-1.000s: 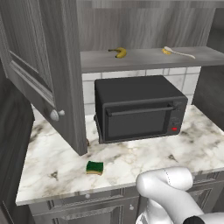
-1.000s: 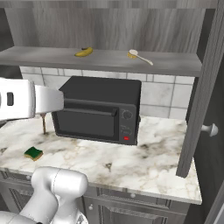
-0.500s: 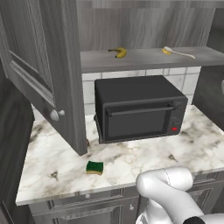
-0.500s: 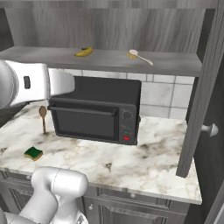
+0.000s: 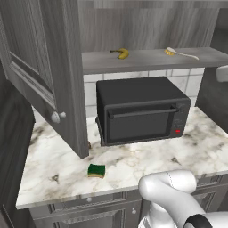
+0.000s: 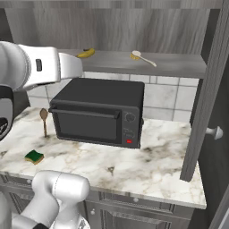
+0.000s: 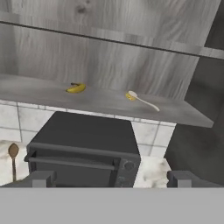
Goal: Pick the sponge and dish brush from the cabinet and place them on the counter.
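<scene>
Raised since the earlier frame, the arm aims its wide-open tool (image 7: 112,179) at the white-handled, yellow-headed dish brush (image 7: 141,100) on the far grey shelf (image 7: 100,101); approach the thin handle squarely.

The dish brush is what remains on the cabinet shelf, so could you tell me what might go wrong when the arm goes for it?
The dish brush has a thin handle lying flat on the cabinet shelf, so the gripper could slip off it. The banana lies on the same shelf and could be mistaken for it. The open door could obstruct the arm's swing.
</scene>
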Controlling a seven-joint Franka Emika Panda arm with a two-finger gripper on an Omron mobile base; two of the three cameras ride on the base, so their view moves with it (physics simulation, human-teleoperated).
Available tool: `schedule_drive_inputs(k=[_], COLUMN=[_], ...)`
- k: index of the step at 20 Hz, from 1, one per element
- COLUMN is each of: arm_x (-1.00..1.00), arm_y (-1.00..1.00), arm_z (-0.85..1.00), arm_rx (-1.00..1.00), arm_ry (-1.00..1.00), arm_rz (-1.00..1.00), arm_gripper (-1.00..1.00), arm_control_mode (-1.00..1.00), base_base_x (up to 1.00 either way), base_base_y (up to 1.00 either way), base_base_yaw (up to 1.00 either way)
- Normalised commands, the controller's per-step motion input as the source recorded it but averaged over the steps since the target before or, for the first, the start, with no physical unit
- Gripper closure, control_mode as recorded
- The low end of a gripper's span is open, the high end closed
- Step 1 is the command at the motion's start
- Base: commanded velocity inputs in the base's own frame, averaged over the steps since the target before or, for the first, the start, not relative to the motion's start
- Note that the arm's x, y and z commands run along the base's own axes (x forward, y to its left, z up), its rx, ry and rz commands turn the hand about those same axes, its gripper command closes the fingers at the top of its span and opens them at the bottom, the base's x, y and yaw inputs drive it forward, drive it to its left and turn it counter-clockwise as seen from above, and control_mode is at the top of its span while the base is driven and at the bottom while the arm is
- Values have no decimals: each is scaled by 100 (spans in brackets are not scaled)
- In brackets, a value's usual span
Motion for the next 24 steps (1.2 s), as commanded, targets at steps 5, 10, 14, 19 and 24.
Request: schedule_drive_inputs(k=[5,10,14,19,24], arm_x=[37,29,34,37,43], arm_y=[-4,-11,-15,-15,-15], arm_z=[0,0,0,0,-6], arm_rx=[0,0,0,0,0], arm_ry=[0,-1,0,0,0], arm_rz=[0,0,0,0,0], arm_gripper=[-100,-100,-100,-100,-100], arm_control_mode=[-100,-100,-100,-100,-100], base_base_x=[0,0,0,0,0], base_base_y=[0,0,0,0,0], base_base_yaw=[0,0,0,0,0])
